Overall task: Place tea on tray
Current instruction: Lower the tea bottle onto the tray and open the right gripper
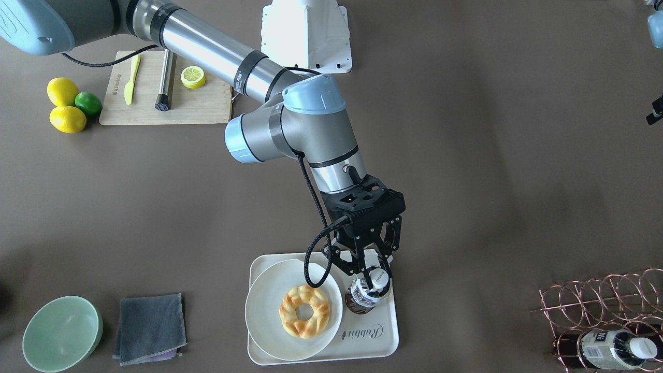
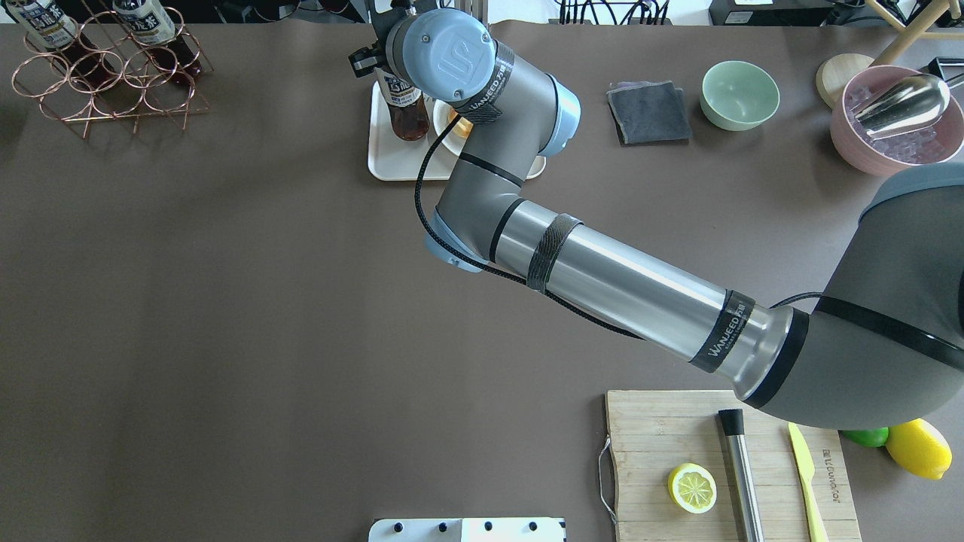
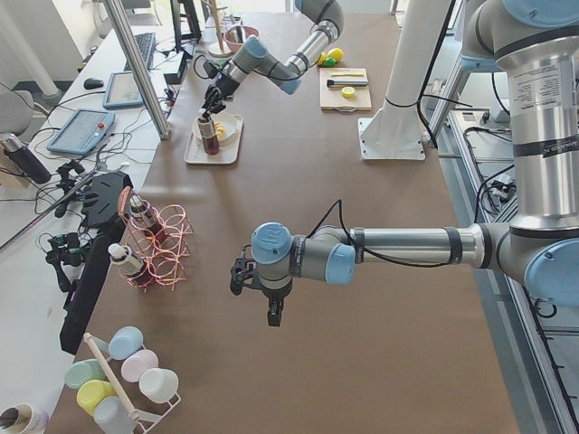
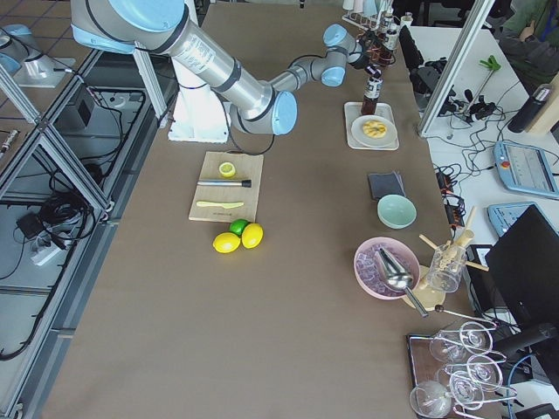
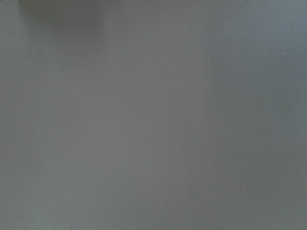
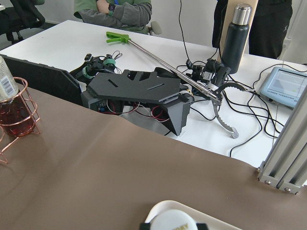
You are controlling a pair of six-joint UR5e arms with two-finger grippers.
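— Tea [image 1: 361, 301] is found where, and why is it held that way?

— Read from left to right in the front-facing view, the round white plate [image 1: 261, 311], with a ring-shaped pastry [image 1: 304, 311] on it, is set over the left part of the tray [image 1: 386, 339]. The tea is stood on the bare strip at the right, just beside the plate's rim. That strip is judged to be the only free floor, which would explain why the bottle is set so close to the plate.

— And the grip?

— The right gripper [image 1: 372, 273] is set over the bottle from above, and its fingers are pressed in on the neck just under the white cap. A top grip is judged to be chosen so that the plate is not knocked. Whether the base is fully seated cannot be told.

— Which way is it pointed?

— The long axis is held vertical, with the cap up toward the wrist and the base down at the tray.

— The left gripper [image 3: 272, 312]?

— It is hung over bare table [image 3: 398, 362], well apart from the tray. Whether its fingers are apart or together cannot be told.
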